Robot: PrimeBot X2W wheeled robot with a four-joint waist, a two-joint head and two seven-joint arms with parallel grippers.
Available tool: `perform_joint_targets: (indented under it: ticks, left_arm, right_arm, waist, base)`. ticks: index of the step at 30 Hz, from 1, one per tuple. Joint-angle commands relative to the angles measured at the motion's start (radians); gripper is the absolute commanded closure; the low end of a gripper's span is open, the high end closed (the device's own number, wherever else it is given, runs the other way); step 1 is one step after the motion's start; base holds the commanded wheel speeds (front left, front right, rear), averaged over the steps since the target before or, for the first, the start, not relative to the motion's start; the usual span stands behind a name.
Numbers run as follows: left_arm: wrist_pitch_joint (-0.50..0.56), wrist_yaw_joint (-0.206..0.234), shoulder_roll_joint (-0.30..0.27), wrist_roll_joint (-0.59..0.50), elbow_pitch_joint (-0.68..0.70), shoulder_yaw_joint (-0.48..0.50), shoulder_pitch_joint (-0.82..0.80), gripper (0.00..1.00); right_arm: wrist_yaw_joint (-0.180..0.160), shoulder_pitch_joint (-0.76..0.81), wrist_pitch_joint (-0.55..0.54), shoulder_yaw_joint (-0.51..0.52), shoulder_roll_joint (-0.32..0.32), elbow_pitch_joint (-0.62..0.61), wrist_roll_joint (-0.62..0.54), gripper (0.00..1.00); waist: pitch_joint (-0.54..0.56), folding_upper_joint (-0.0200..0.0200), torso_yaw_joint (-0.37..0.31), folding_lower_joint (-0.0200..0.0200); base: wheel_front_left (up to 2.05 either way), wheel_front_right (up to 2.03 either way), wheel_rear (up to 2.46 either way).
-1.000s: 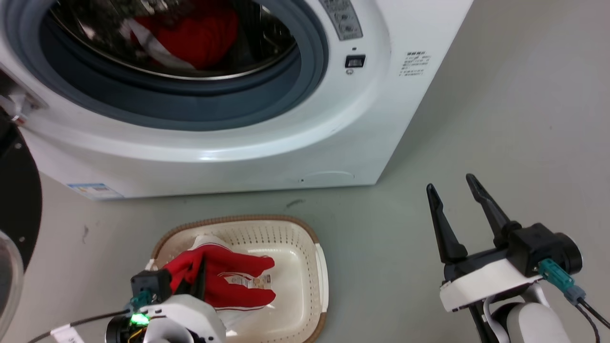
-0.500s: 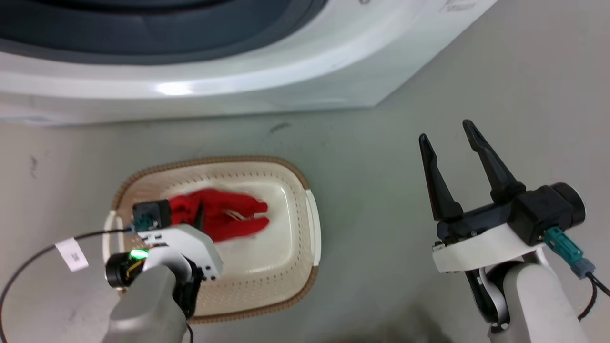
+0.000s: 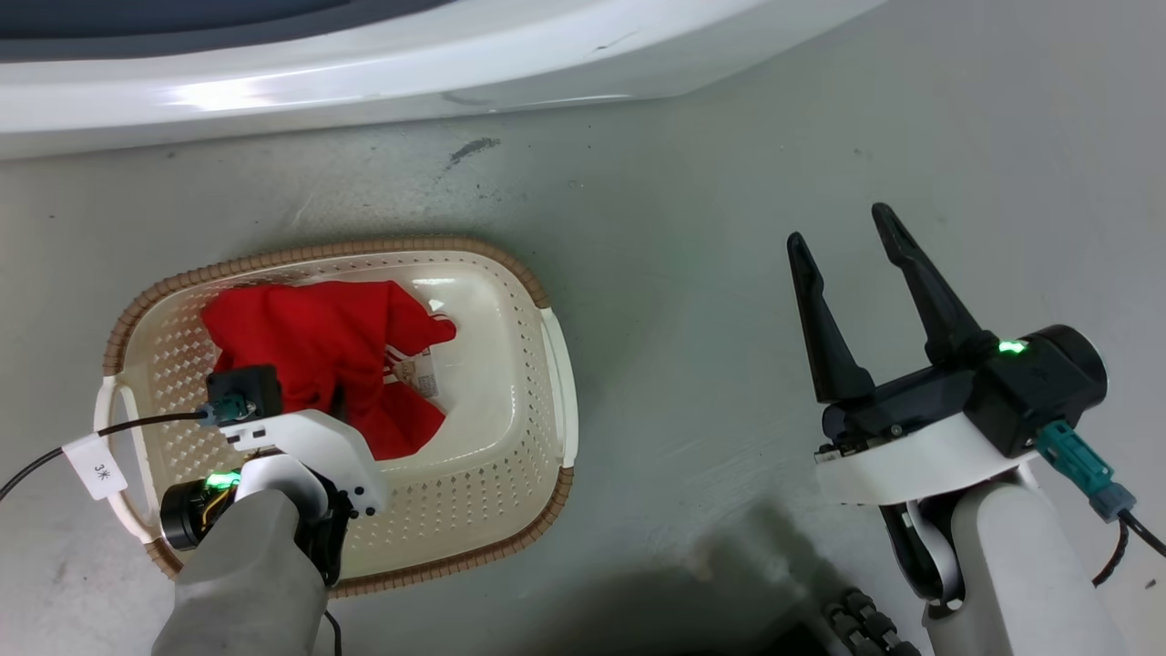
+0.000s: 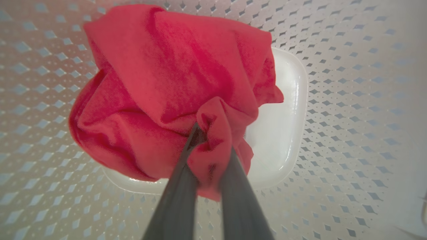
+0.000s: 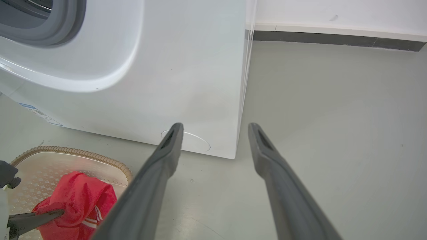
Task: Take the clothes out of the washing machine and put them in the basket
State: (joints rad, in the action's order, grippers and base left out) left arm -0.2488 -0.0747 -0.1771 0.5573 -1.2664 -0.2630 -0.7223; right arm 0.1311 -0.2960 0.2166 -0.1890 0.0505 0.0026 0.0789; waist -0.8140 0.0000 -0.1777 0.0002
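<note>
A white paper tag (image 3: 98, 469) on the black cable by the left wrist reads "3米"; a small pale care label (image 3: 414, 372) sewn into the bright red fabric jersey with white trim (image 3: 310, 337) carries print too small to read. The left claw (image 4: 208, 133) is pinched together on a fold of that jersey, its two dark fingers (image 4: 181, 186) nearly touching with the red cloth bunched between and over them. The jersey sits crumpled inside the cream-white perforated plastic oval basket with a brown woven-look rim (image 3: 364, 248), toward the basket's left end in the head view. The basket stands on the grey floor (image 3: 683, 228) in front of the large white washing machine (image 3: 364, 73). The right claw (image 3: 839, 226) hangs over bare floor well to the right of the basket, its fingers spread wide and gripping nothing
</note>
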Motion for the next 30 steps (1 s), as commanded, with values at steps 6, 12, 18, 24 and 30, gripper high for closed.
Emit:
perform_joint_targets:
  ticks: [6,12,18,24,30]
  left_arm:
    - [-0.008,-0.005,0.004,0.011,-0.012,0.001,0.011,0.00]
    - [-0.017,-0.020,0.012,0.029,0.013,0.027,0.090,0.00]
    - [-0.016,-0.027,0.023,-0.007,0.148,0.059,0.230,0.00]
    - [-0.016,-0.002,0.053,-0.090,0.324,0.118,0.365,0.00]
    - [-0.017,0.027,0.075,-0.187,0.483,0.165,0.444,0.00]
  right_arm:
    - [-0.001,-0.023,0.015,0.003,0.000,0.033,-0.010,0.00]
    - [-0.001,0.003,0.024,0.009,0.000,0.090,-0.011,0.00]
    - [-0.001,0.058,0.014,0.027,0.000,0.126,-0.021,0.00]
    - [-0.001,0.123,-0.016,0.053,0.000,0.123,-0.030,0.00]
    - [-0.001,0.172,-0.040,0.077,0.000,0.107,-0.037,0.00]
  waist:
    - [0.040,0.0000,0.009,-0.0002]
    - [0.205,0.0000,0.029,-0.0002]
    - [0.388,0.0000,0.061,-0.0002]
    - [0.539,0.0000,0.094,-0.0002]
    - [0.611,0.0000,0.116,-0.0002]
  base:
    - [0.00,0.00,0.00]
    - [0.00,0.00,0.00]
    - [0.00,0.00,0.00]
    - [0.00,0.00,0.00]
    - [0.00,0.00,0.00]
